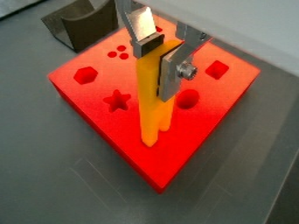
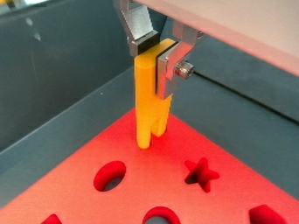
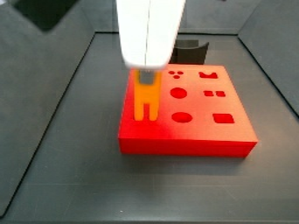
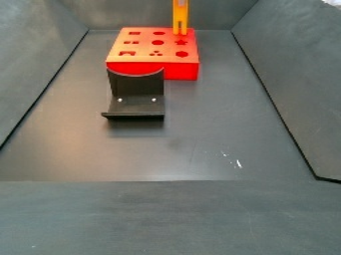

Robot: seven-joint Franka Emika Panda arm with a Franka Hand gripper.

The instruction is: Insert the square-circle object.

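My gripper (image 1: 162, 54) is shut on the top of the square-circle object (image 1: 152, 96), a long orange-yellow bar held upright with its two prongs pointing down. The bar also shows in a wrist view (image 2: 149, 96) and in both side views (image 3: 145, 98) (image 4: 180, 16). Its prongs are at the top face of the flat red block (image 1: 176, 153), between the star hole (image 1: 117, 101) and a round hole (image 1: 187, 99). I cannot tell whether the prongs touch the block. In a side view the gripper (image 3: 145, 72) comes straight down over the block's left part (image 3: 205, 131).
The red block (image 4: 150, 68) has several shaped holes. The dark fixture (image 4: 135, 100) stands on the grey floor right beside the block, also in view behind it (image 3: 191, 50) (image 1: 79, 26). Dark walls enclose the floor on the sides.
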